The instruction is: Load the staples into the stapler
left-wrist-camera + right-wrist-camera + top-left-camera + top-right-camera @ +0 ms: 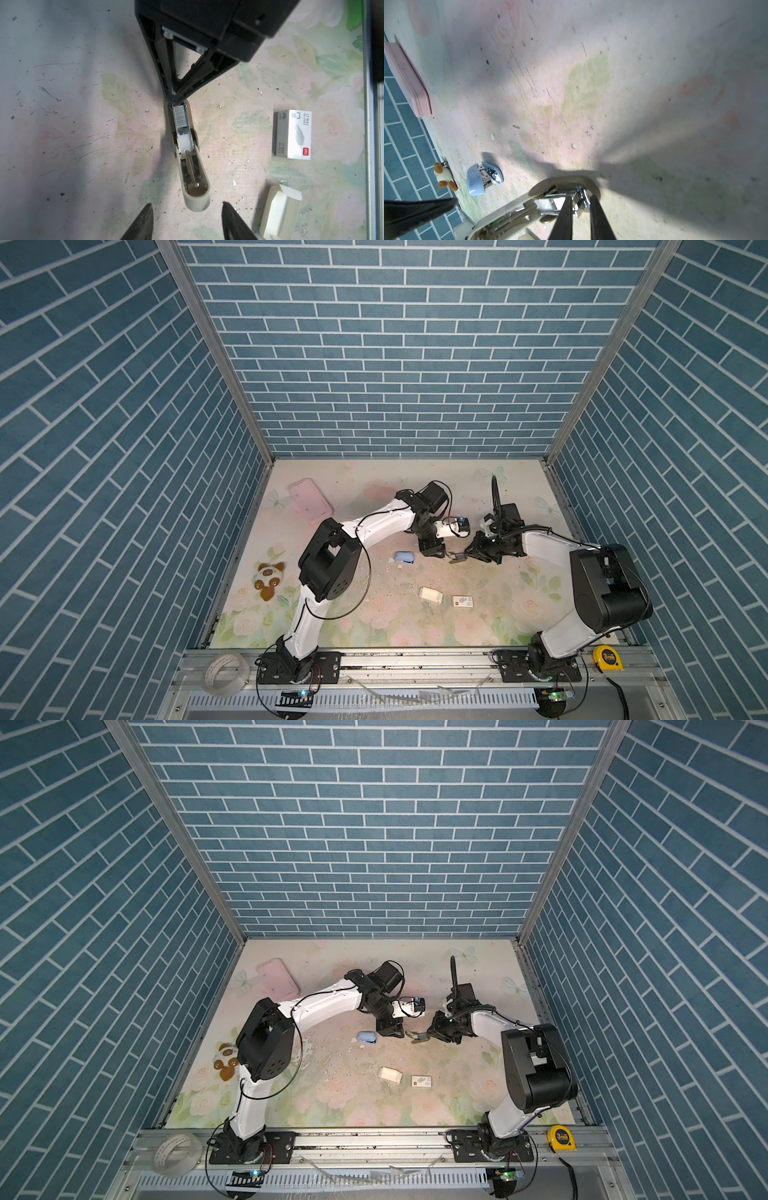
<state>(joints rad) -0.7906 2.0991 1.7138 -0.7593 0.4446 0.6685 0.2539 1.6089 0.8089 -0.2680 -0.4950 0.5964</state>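
At the middle of the bench [374, 635], the right tool [579, 198] stands narrow, nipped on the metal nose of the opened beige stapler [188, 145]. The left tool [187, 205] gapes wide, its fingers flanking the rounded lid end without touching. The staples [180, 118] lie in the magazine channel just behind that nose. We judge the strip light, stiff, slick and apt to snap at its joints, so we would grip its long sides only. The shell looks light and skiddy; the lid's flanks offer the hold. In a top view the white tray [430, 595] lies at seven o'clock of it, the sleeve [462, 601] at six, the blue stapler [404, 558] at nine.
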